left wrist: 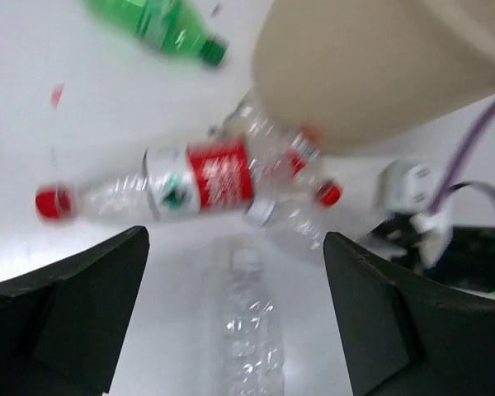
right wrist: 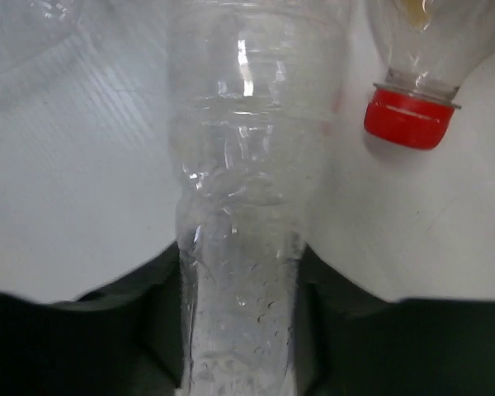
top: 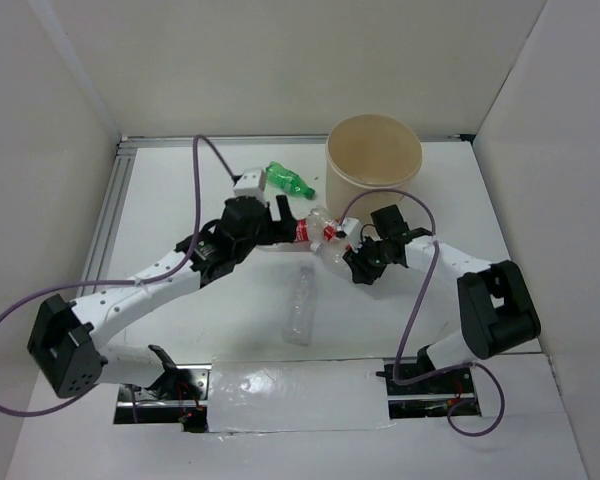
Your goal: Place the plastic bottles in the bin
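The right tool [right wrist: 241, 272] clamps a clear bottle [right wrist: 247, 148]. The left tool [left wrist: 235, 247] gapes wide and empty, at 8 o'clock of the bin [top: 345, 185].

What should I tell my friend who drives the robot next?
Left gripper: open, holding nothing, facing the red-label bottle on the table.
Right gripper: shut on a clear bottle, just in front of the bin.
Green bottle lies left of the bin. A bare bottle lies nearer the arms.
Done: nothing yet; no bottle shows in the bin.
Left: drop the held one in, then fetch the others.
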Available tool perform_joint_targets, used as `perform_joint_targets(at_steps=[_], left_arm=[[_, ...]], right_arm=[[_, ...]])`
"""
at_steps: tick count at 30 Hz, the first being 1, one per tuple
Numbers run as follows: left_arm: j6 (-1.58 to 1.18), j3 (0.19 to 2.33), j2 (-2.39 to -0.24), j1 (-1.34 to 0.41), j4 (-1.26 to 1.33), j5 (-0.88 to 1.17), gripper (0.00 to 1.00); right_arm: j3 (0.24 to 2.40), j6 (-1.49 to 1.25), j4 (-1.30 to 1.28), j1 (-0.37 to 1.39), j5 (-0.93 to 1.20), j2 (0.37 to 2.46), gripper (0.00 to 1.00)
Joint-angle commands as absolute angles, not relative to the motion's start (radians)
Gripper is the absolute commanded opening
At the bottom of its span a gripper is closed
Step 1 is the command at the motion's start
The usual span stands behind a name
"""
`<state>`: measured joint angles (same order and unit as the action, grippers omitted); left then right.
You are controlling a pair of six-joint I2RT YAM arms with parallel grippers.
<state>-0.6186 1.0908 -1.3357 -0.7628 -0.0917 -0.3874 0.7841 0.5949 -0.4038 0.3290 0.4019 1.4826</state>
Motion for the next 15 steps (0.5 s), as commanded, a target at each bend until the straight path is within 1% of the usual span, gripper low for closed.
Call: perform_joint_targets(at_steps=[1, 2, 5, 6, 8, 10, 13, 15], left_arm=[[-0.843, 0.956, -1.238, -0.752, -0.190, -0.403, 1.00], [-0.883, 0.931, -1.218, -0.752, -0.213, -0.403, 1.00], [-1.043, 0.870, -1.164, -0.732, -0.253, -0.403, 1.00], [-1.127, 0.861, -1.164, -0.720, -0.291, -0.403, 1.00], [-1.190, 0.848, -1.164, -0.686, -0.305, -0.367, 1.00], [-1.241, 0.828, -1.164, -0.663, -0.305, -0.333, 1.00], [-1.302, 0.837, -1.201, -0.601, -0.296, -0.247, 1.00], [-1.322, 0.850, -1.230, -0.554, -0.296, -0.175, 1.00]], right_arm=[[0.798, 0.609, -0.414, 0.337, 0.376, 1.405, 0.30], [0.807, 0.624, -0.467, 0.337, 0.385, 1.346, 0.28], [0.868, 0.693, -0.582, 0.337, 0.416, 1.255, 0.28], [0.908, 0.707, -0.601, 0.328, 0.431, 1.193, 0.28], [0.955, 0.716, -0.626, 0.319, 0.455, 1.113, 0.26], [1.028, 0.716, -0.626, 0.319, 0.474, 1.077, 0.26], [1.107, 0.615, -0.513, 0.319, 0.486, 1.045, 0.26], [1.135, 0.546, -0.352, 0.319, 0.422, 1.036, 0.28]])
